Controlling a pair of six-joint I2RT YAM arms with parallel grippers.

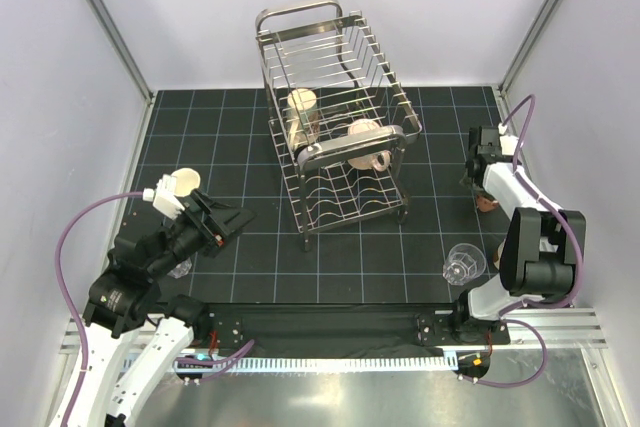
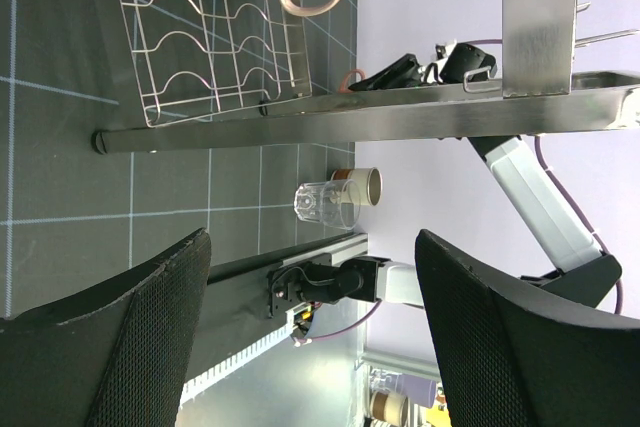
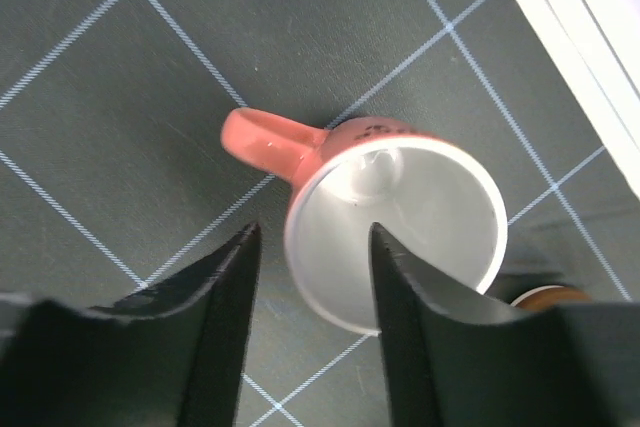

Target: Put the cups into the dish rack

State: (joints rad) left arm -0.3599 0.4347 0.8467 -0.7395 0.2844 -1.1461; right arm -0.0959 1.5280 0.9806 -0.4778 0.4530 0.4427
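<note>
The pink mug stands upright, mouth up, at the right edge of the black mat, directly under the right gripper. The jaws are about half open and hold nothing: one finger hangs inside the mouth, the other outside the wall, below the handle. A brown-rimmed cup sits just beside the mug, and a glass tumbler stands nearer. The dish rack stands well to the left. The left gripper is far off, wide open and empty.
</note>
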